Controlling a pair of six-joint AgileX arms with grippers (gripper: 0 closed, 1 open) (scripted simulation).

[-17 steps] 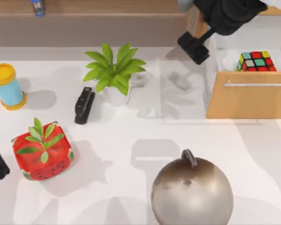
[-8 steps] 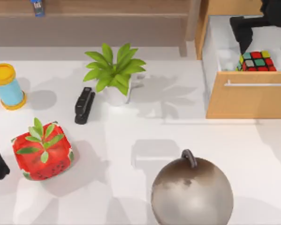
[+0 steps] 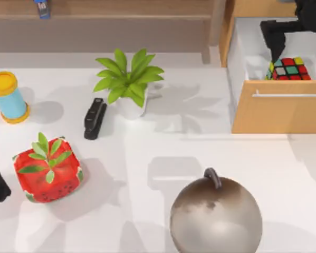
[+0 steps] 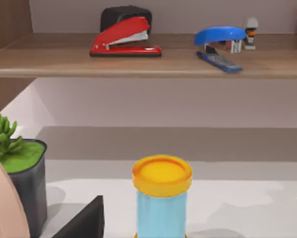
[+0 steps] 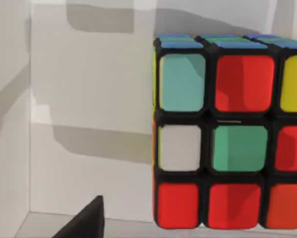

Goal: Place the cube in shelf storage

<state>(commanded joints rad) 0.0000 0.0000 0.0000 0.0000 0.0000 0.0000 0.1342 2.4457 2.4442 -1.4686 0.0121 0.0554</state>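
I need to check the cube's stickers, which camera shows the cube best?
The right wrist view: the cube sits close up, its sticker grid plain. The top view shows it small inside the open drawer, under the right gripper. The left wrist view faces the shelf instead.

We see 1 leafy potted plant (image 3: pixel 127 79) beside a black stapler (image 3: pixel 94 118), a strawberry block (image 3: pixel 47 169) and a metal sphere (image 3: pixel 216 215).

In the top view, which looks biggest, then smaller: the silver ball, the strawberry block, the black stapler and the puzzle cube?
1. silver ball
2. strawberry block
3. puzzle cube and black stapler: too alike to rank.
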